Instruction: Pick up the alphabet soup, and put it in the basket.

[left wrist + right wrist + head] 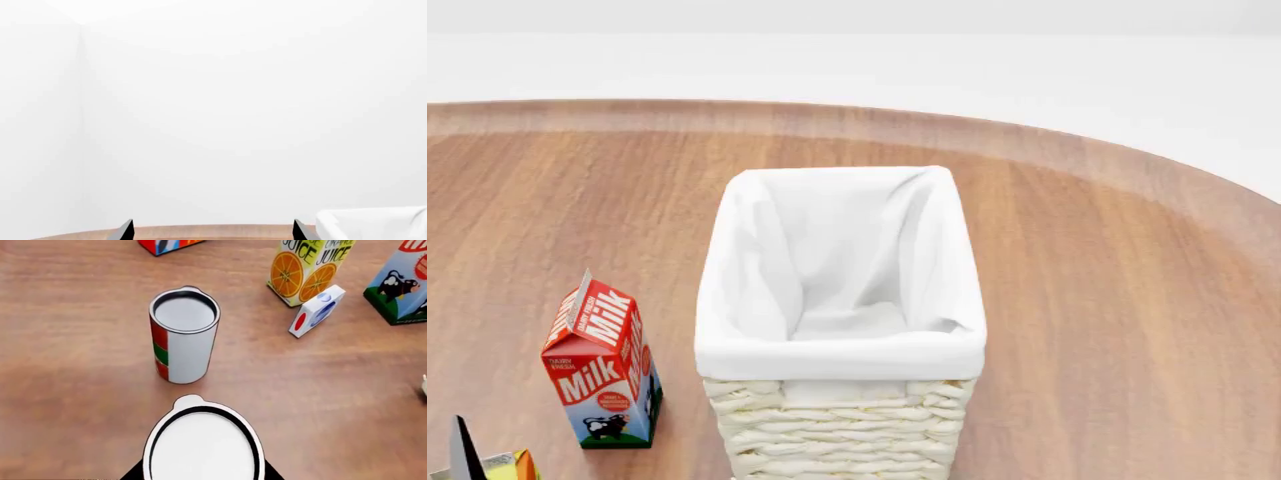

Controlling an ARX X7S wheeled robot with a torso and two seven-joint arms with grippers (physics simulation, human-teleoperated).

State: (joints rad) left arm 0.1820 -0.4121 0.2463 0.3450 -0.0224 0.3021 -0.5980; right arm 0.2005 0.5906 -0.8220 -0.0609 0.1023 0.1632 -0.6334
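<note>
The tall cream-white woven wicker basket with a white cloth lining stands on the round brown wooden table, filling the centre and lower centre of the head view. The red and white milk carton stands upright at lower left, just beside the basket and apart from it. In the right wrist view a grey-topped can with red and green bands stands upright at centre, a white-topped can below it at the bottom edge, an orange juice carton at upper right
</note>
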